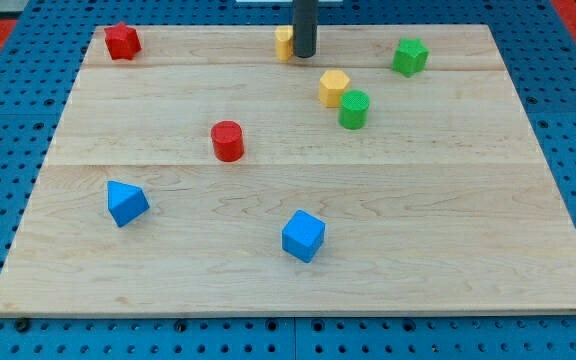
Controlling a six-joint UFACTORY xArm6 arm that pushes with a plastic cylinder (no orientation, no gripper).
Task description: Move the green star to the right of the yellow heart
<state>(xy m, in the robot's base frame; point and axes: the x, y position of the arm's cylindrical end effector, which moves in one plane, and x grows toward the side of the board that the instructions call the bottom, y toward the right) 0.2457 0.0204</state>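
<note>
1. Camera view, the only one. Worktop point(298, 270): pale wooden board lying on a blue pegboard point(8, 120).
2. My tip point(304, 55): lower end of the dark rod, down at the view's top centre. It sits just beside the right side of a yellow block point(284, 42), which it partly hides; I cannot make out that block's shape, nor whether the two touch.
3. Jaws: there are none on this rig, only the rod, so no spread or pinch to report.
4. Green star point(410, 56): near the view's top right, well apart from my tip, on its right.
5. Second yellow block point(334, 87): looks six-sided, right of centre, lower than my tip.
6. Green cylinder point(354, 108): touching or just beside that yellow block, at its lower right.
7. Red block point(122, 41): irregular, star-like shape, at the view's top left corner.
8. Red cylinder point(228, 140): left of centre, standing alone.
9. Blue block point(126, 202): angular, wedge-like, at the view's lower left.
10. Blue cube point(303, 235): bottom centre, well apart from everything else.
</note>
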